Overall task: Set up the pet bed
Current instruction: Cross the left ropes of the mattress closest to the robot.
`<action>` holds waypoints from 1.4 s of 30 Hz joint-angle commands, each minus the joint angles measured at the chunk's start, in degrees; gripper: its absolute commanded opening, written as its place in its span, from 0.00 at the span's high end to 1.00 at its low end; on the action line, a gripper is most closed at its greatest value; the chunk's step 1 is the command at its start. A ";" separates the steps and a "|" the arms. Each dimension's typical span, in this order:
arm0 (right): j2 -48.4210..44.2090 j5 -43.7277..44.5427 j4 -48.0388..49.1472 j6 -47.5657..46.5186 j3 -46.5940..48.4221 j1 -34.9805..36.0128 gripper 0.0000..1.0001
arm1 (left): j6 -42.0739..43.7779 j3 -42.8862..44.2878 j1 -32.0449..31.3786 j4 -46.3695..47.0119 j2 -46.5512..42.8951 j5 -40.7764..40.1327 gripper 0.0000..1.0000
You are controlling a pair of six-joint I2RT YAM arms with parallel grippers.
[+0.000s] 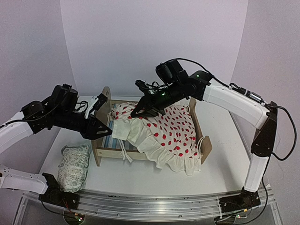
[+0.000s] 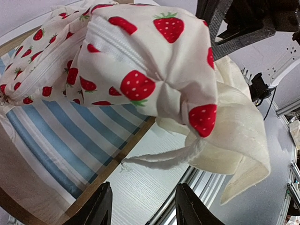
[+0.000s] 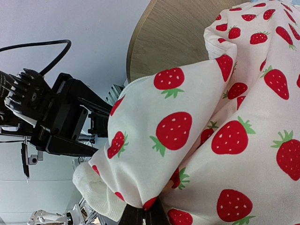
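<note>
The pet bed (image 1: 108, 151) is set at the middle of the desk (image 1: 154, 180), its striped mattress (image 2: 56, 136) partly covered by a strawberry-printed blanket (image 1: 168, 131). A fold of the blanket is pinched in the clenched right hand (image 1: 140, 112) above the bed. The left hand (image 1: 104, 132) is held released, fingers apart with nothing between them, beside the bed's left end. A pillow (image 1: 75, 166) is laid near the desk's front-left edge.

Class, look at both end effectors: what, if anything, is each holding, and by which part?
The right end effector pinches a bunched fold of the strawberry blanket at its headboard end. The left end effector is open and holds nothing.
</note>
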 commanded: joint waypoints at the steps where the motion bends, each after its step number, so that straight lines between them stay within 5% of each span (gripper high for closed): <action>1: 0.60 -1.24 1.51 0.10 2.23 0.35 1.00 | 2.17 -0.07 -0.15 6.42 0.77 3.65 0.53; 8: 0.61 -1.20 1.41 0.06 2.14 0.27 1.00 | 2.76 -0.50 -0.25 7.47 1.68 3.98 0.55; 25: 0.86 -1.01 1.41 0.39 2.20 0.36 1.00 | 4.47 1.22 -0.24 4.85 1.30 -0.76 0.98; 42: 3.59 -0.57 1.58 1.51 3.71 0.33 1.00 | 6.57 7.88 -0.14 5.87 2.50 -12.91 1.00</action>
